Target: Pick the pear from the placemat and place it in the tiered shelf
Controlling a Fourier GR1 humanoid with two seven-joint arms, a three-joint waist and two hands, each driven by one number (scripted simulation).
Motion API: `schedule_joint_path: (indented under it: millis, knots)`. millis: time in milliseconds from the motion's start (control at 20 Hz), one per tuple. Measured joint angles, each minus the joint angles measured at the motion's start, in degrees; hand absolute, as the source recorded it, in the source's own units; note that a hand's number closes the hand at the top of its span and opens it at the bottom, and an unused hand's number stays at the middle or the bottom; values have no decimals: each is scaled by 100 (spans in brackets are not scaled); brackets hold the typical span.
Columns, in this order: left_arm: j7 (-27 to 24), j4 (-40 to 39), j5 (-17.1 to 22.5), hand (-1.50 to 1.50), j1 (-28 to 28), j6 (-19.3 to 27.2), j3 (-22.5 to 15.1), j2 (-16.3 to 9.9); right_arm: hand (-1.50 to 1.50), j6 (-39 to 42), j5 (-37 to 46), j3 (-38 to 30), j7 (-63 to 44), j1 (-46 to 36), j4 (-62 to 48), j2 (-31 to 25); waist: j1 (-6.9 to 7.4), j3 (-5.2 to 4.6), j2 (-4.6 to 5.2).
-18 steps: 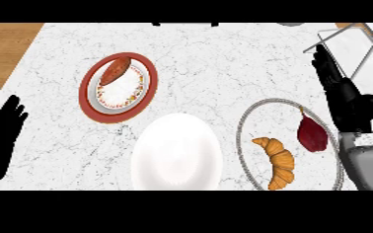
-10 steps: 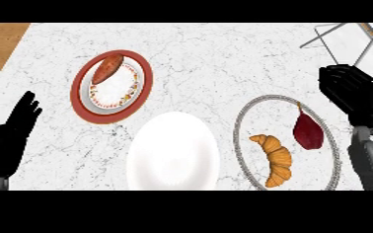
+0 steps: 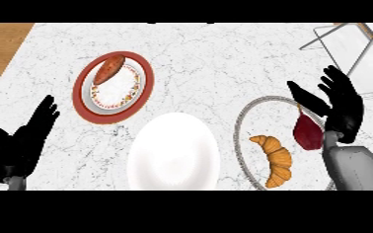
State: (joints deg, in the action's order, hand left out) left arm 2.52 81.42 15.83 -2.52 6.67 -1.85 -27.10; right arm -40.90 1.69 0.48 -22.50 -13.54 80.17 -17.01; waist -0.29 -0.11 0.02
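Observation:
A dark red pear (image 3: 307,132) with a short stem lies on the right side of a round grey-rimmed placemat (image 3: 241,128), beside a croissant (image 3: 273,159). My right hand (image 3: 341,109) is open just above and to the right of the pear, fingers straight and thumb spread over the mat's far rim. It holds nothing. The wire tiered shelf (image 3: 331,42) stands at the far right corner, partly cut off by the view's edge. My left hand (image 3: 29,139) rests open at the left edge, fingers up.
A red placemat (image 3: 82,91) at the left carries a patterned plate (image 3: 116,86) with an orange-brown sweet potato (image 3: 109,68). A plain white plate (image 3: 173,153) sits at the front centre. A strip of wood (image 3: 13,38) shows at the far left corner.
My right hand has come down from near the shelf towards the pear, its thumb now over the mat's rim. The left hand has risen a little further into view.

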Motion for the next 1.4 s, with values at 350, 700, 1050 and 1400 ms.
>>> schedule_joint_path:
  millis: [350, 700, 1050, 1400]
  knots:
    - [54, -94, 16, 0, 97, -121, 63, -24, -150, 626, 1097, 706, -2308, -62, 255, -1125, -13, -17, -28]
    - [41, -148, 19, 0, 128, -189, 89, 8, -150, 2695, 478, 1117, -3528, -333, 535, -2049, 30, -8, -17]
    - [-21, -203, -49, 0, 121, -241, 104, 81, -150, 4208, -212, 1397, -3756, -565, 445, -2531, 68, 2, -2]
    - [42, -162, -123, 0, 169, -358, 244, 77, -150, 4812, -191, 1508, -3607, -630, -67, -2466, 69, 7, 1]
